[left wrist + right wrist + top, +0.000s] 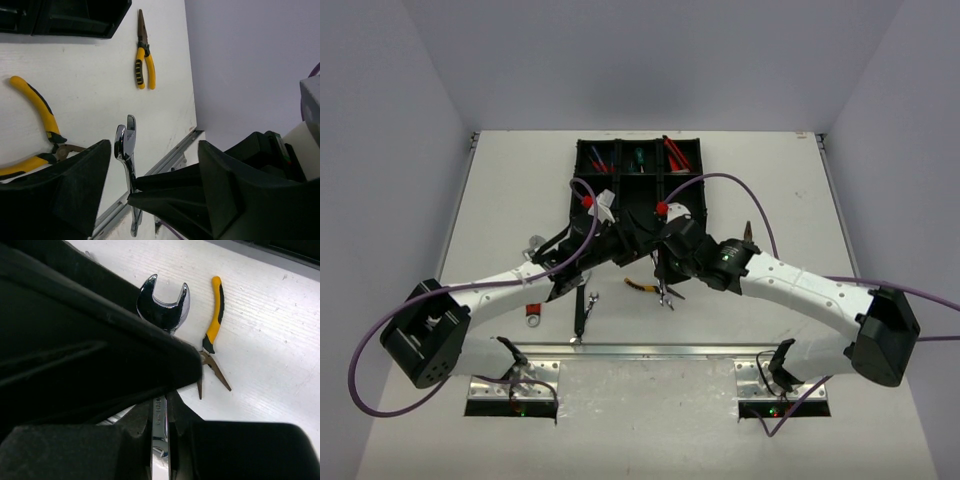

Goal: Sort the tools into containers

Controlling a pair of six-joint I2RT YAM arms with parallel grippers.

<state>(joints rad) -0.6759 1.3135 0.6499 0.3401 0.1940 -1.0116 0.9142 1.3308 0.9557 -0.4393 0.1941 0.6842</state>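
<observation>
Silver spanner (pixel 163 307): open-ended; its shank is pinched by the right gripper and its head projects past the fingers. It is outside the tray, over the white table (pixel 770 170) in front of the tray's near edge.
Right gripper (pixel 160 412): pressed together on the spanner's shank.
Right arm (pixel 790 285): stretched from the near right base inward to the left, with the wrist at the tray's near edge.
Left gripper (pixel 153 146): jaws spread, with the spanner seen between the pads.
Left arm (pixel 500 285): reaches from the near left base toward the centre; its wrist is close beside the right wrist.
Black tray (pixel 582 150): far centre of the table. Red and blue handles lie in the far left compartment, a green handle in the far middle, red items in the far right. Both wrists hide most of the near row.
Yellow-handled pliers (pixel 34 106): jaws parted, flat on the table just left of the spanner.
Needle-nose pliers (pixel 144 49): yellow handles, jaws closed, lying farther right, apart from the spanner.
Black-handled tool (pixel 582 310): on the table below the left forearm; kind cannot be told.
Red-handled tool (pixel 532 318): on the table near the left arm.
</observation>
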